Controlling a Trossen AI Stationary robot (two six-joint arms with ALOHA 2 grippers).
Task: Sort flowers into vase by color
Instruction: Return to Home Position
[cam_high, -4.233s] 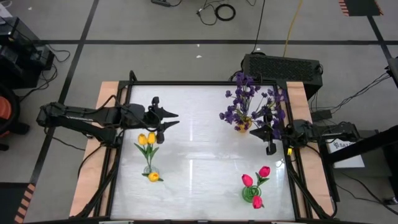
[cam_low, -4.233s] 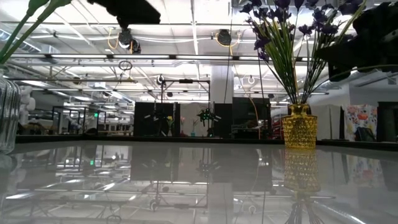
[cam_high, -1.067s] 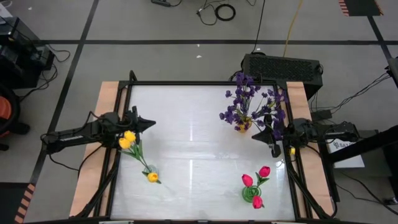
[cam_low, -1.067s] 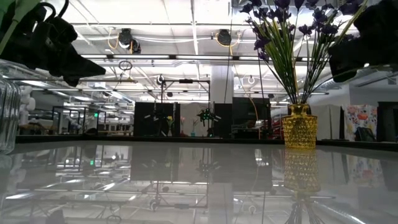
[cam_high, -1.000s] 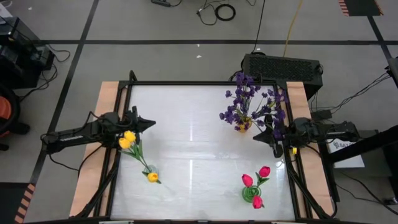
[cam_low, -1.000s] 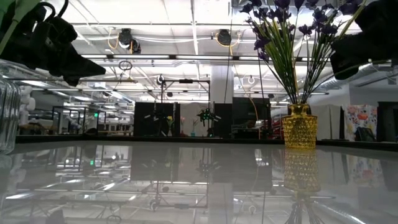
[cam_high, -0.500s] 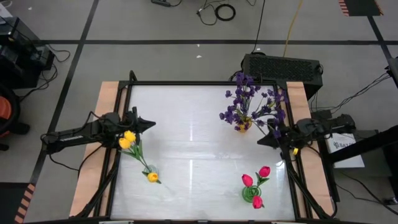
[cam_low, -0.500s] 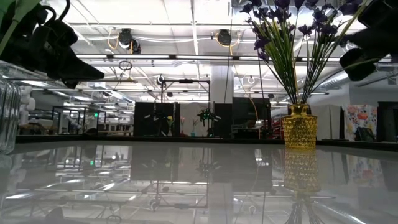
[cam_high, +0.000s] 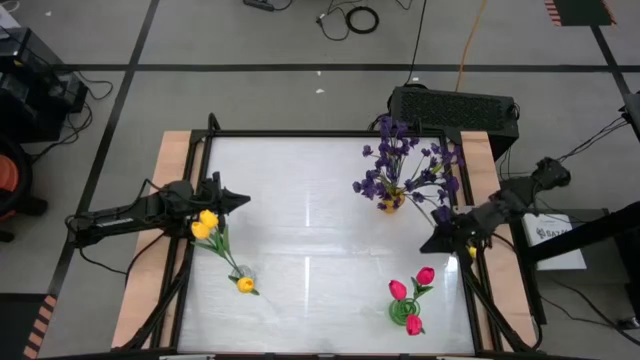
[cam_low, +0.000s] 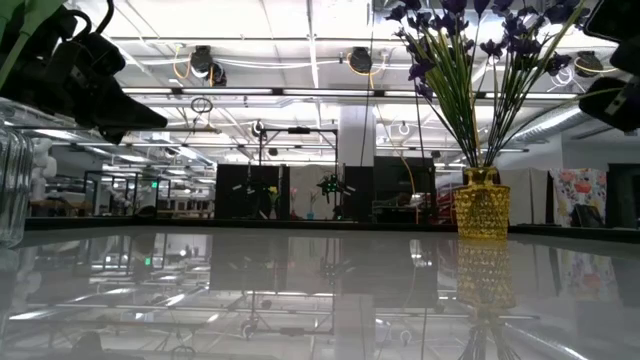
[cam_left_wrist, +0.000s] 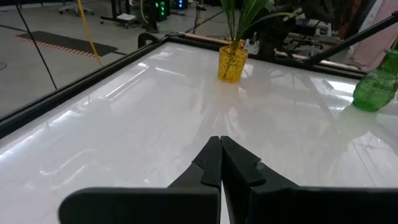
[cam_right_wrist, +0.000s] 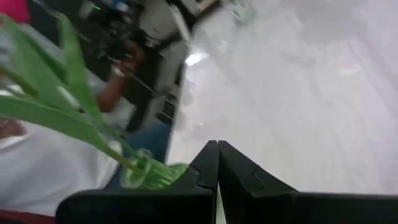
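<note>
The purple sprigs (cam_high: 400, 165) stand with their stems in a yellow glass vase (cam_high: 388, 203) near the far right; the vase (cam_low: 481, 203) also shows in the low view. Pink-red tulips (cam_high: 412, 290) stand in a green vase (cam_high: 400, 312) at the near right. Yellow tulips (cam_high: 207, 224) lean out of a clear vase (cam_high: 240, 278) at the near left. My left gripper (cam_high: 243, 200) hovers shut just beyond the yellow tulips. My right gripper (cam_high: 427, 246) is shut too, between the yellow and green vases by the right edge. In the right wrist view, the shut right gripper (cam_right_wrist: 217, 152) has green leaves (cam_right_wrist: 62, 118) close by.
The white tabletop (cam_high: 310, 230) has a black frame (cam_high: 320, 133) with wooden strips along both sides. A black box (cam_high: 455, 105) sits behind the far edge. In the left wrist view the yellow vase (cam_left_wrist: 232, 62) and green vase (cam_left_wrist: 373, 90) stand across the table.
My right arm has lifted and swung its wrist back toward the far right corner, so the gripper now slants toward the near left; its shut tip has stayed near the right edge. In the low view it has shifted out toward the picture's right edge. The yellow tulips have tipped to the left; the other flowers have not moved.
</note>
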